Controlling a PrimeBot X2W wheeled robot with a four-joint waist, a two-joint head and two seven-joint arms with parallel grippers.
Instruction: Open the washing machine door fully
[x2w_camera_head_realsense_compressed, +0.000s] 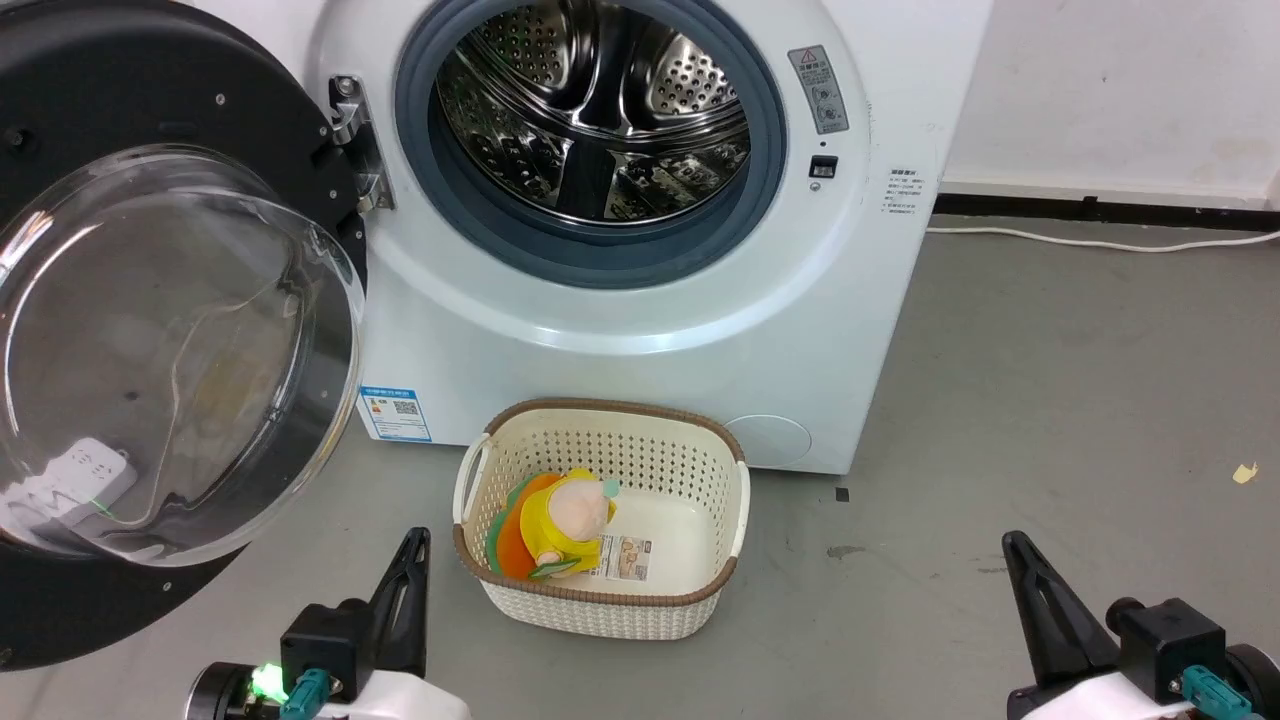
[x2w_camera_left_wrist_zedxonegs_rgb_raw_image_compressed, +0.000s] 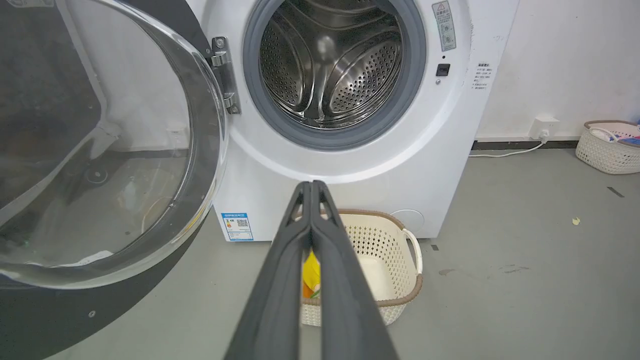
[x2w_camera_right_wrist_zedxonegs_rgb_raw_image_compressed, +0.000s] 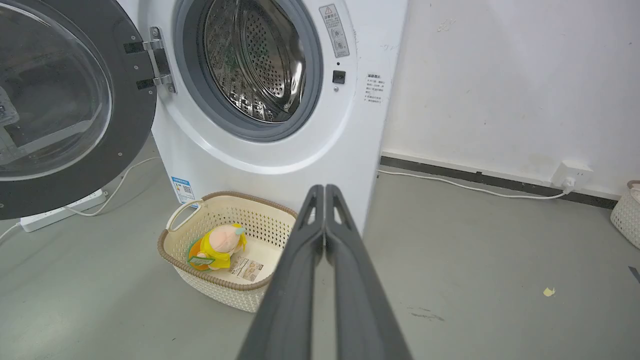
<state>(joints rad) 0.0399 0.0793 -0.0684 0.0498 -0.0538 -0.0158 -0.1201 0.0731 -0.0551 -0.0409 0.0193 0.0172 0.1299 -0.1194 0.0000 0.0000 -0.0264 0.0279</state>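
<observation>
Head above, wrists low, facing washing machine (x2w_camera_head_realsense_compressed: 620, 330)

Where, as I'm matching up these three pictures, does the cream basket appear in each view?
Head view: the cream basket is at bottom centre, on the floor before the washing machine.
Left wrist view: the basket is at lower centre, partly behind the left gripper.
Right wrist view: the basket is at lower left.
Shared landmark: the blue label low on the machine's front, by the basket's left end.
</observation>
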